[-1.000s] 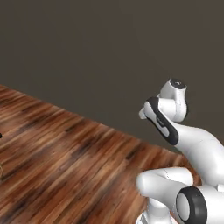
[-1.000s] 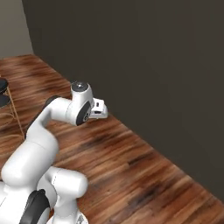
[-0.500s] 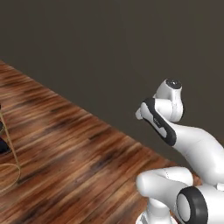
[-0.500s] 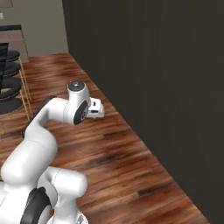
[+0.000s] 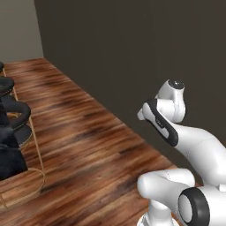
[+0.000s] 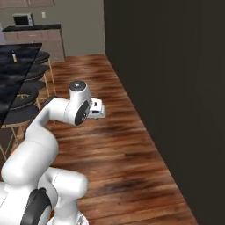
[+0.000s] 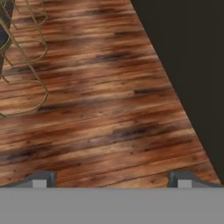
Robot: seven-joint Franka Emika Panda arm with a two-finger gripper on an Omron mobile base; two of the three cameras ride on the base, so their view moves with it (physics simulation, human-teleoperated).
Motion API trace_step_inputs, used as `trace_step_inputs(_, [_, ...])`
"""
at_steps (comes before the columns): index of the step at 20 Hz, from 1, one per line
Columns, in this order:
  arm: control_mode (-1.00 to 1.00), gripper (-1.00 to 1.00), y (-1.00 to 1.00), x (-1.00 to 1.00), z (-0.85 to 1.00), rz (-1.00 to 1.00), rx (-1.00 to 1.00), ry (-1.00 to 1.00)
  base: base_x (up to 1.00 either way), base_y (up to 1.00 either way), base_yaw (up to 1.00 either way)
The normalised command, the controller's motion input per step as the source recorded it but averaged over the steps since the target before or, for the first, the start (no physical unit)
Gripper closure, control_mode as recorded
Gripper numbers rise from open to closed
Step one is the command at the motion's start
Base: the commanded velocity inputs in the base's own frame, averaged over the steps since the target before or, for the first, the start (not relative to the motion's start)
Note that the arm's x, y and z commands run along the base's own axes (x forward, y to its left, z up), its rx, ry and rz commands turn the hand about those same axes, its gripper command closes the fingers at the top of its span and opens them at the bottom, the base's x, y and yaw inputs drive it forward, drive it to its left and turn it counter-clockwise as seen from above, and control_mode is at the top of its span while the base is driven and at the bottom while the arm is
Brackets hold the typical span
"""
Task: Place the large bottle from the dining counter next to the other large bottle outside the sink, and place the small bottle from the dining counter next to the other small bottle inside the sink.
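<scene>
Floor (image 7: 100, 109) below the gripper (image 7: 111, 178): reddish-brown wood planks with dark streaky grain. Wall (image 6: 176, 88) just beside the gripper: flat dark grey-brown, no pattern. Gripper finger tips (image 7: 41, 177): dark grey with paler grey faces. Arm (image 6: 39, 145): glossy white with black joint bands. Dining counter (image 6: 13, 66) well away from the gripper: black marble, white veining. Stools (image 6: 26, 94) along the counter: black round seats, thin gold legs; gold foot rings (image 7: 26, 92) show in the hand view. Far wall (image 6: 79, 26): grey-beige. Far cabinets (image 6: 48, 41): pinkish-tan fronts, black top. Microwave (image 6: 21, 19): white with dark door.
</scene>
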Motion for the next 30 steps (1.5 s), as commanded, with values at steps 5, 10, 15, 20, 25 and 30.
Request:
trace_step_inputs(5, [1.00,-1.00,0.00,0.00,0.00,0.00,0.00,0.00,1.00,-0.12,0.44])
trace_step_inputs(10, [1.00,-1.00,0.00,0.00,0.00,0.00,0.00,0.00,1.00,-0.36,0.42])
trace_step_inputs(15, [1.00,-1.00,0.00,0.00,0.00,0.00,0.00,0.00,1.00,-0.39,0.35])
trace_step_inputs(20, [1.00,-1.00,0.00,0.00,0.00,0.00,0.00,0.00,1.00,-0.37,0.31])
trace_step_inputs(25, [1.00,-1.00,0.00,0.00,0.00,0.00,0.00,0.00,1.00,-0.33,0.30])
trace_step_inputs(30, [1.00,-1.00,0.00,0.00,0.00,0.00,0.00,0.00,1.00,-0.41,0.36])
